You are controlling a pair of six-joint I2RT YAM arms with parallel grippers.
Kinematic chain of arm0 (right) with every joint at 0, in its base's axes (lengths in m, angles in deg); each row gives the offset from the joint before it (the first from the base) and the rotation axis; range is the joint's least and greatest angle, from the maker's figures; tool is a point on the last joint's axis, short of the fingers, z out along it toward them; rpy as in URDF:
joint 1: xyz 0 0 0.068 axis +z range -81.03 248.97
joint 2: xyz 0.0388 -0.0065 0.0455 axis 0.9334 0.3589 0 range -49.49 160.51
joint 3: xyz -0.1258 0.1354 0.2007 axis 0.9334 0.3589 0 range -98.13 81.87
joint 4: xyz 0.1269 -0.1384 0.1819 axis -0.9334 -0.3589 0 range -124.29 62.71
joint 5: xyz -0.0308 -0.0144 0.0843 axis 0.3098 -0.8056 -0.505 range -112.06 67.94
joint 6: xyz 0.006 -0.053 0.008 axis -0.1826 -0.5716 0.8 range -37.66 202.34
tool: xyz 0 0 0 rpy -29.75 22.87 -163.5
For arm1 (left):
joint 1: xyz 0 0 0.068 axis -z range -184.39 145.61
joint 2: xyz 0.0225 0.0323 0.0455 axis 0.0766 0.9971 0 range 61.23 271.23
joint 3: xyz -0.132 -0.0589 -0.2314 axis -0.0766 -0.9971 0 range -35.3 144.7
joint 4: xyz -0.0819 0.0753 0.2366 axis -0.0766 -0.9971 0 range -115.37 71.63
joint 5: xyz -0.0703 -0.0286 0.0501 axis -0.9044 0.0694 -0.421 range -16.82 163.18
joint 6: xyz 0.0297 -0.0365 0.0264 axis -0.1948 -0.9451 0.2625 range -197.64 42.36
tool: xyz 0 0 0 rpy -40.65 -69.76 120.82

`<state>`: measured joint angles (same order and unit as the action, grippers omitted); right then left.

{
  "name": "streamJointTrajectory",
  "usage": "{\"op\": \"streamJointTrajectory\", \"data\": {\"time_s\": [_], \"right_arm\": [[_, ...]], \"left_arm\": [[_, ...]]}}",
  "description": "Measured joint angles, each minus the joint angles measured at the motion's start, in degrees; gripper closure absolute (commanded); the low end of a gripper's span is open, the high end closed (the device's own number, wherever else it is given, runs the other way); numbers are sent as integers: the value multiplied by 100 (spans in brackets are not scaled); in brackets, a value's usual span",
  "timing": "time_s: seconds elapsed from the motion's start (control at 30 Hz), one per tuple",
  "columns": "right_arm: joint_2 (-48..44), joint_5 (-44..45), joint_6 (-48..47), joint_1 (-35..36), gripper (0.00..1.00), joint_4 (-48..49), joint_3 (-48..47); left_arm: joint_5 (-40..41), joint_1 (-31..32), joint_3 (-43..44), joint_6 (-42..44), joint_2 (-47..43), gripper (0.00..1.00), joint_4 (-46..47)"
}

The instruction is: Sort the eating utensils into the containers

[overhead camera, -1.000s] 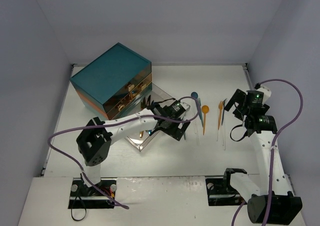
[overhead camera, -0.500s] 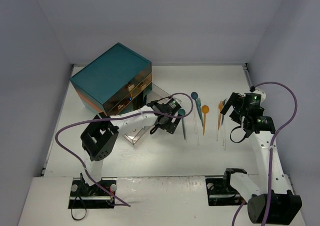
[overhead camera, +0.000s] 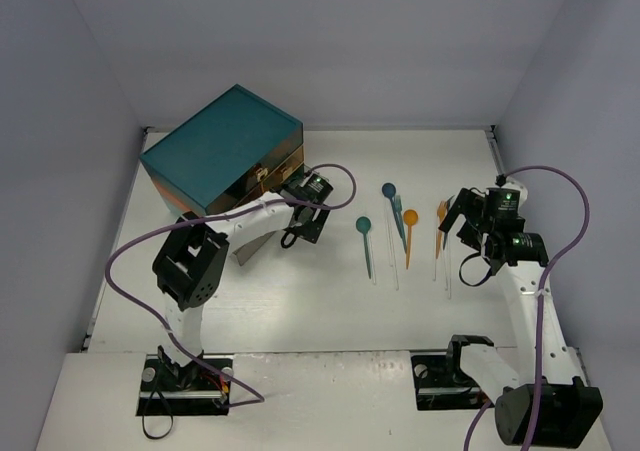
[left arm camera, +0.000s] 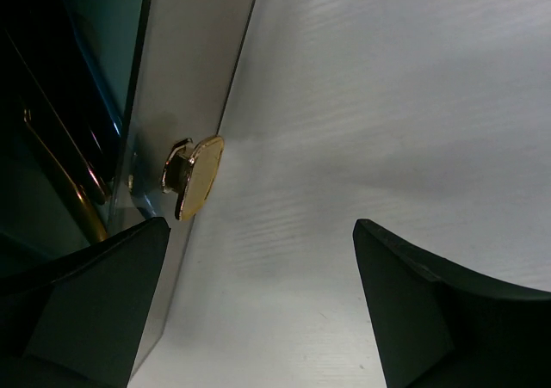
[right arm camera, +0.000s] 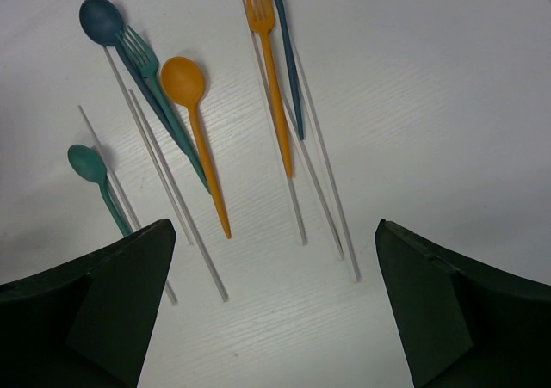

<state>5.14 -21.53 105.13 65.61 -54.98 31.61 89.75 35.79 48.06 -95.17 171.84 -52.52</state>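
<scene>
1. Your left jaws stand wide at the teal chest (overhead camera: 222, 149). Their dark fingers (left arm camera: 82, 311) flank the gold knob (left arm camera: 196, 178) of a clear drawer (left arm camera: 200, 61) and grip nothing. The knob sits nearer the left finger.
2. The left arm (overhead camera: 262, 211) lies across the chest's drawer fronts, and its purple cable (overhead camera: 345, 169) loops above the desk (overhead camera: 330, 311) beside it.
3. The utensils lie loose on the desk between the two arms, well apart from the chest. The teal spoon (right arm camera: 86, 163) is nearest the chest, followed by the blue spoon (right arm camera: 102, 20), teal fork (right arm camera: 142, 57), orange spoon (right arm camera: 182, 78), orange fork (right arm camera: 258, 1) and dark blue knife (right arm camera: 291, 70).
4. Watch the crowding. The teal fork touches the blue spoon and their handles run together. The knife lies against the orange fork. Clear utensils (right arm camera: 323, 177) lie among the coloured ones, and you cannot tell what kind they are.
5. Your right jaws stand wide above the desk at the right end of this row, holding nothing, with their fingers (right arm camera: 86, 319) well apart.
</scene>
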Motion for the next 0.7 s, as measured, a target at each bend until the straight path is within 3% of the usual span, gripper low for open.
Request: {"op": "streamJointTrajectory", "data": {"time_s": [0.27,0.7], "right_arm": [[0,-120,-58,0,0,2,13],[0,-200,-109,0,0,0,109]], "left_arm": [[233,-479,55,442,309,12,13],[556,-513,87,698,317,12,69]]}}
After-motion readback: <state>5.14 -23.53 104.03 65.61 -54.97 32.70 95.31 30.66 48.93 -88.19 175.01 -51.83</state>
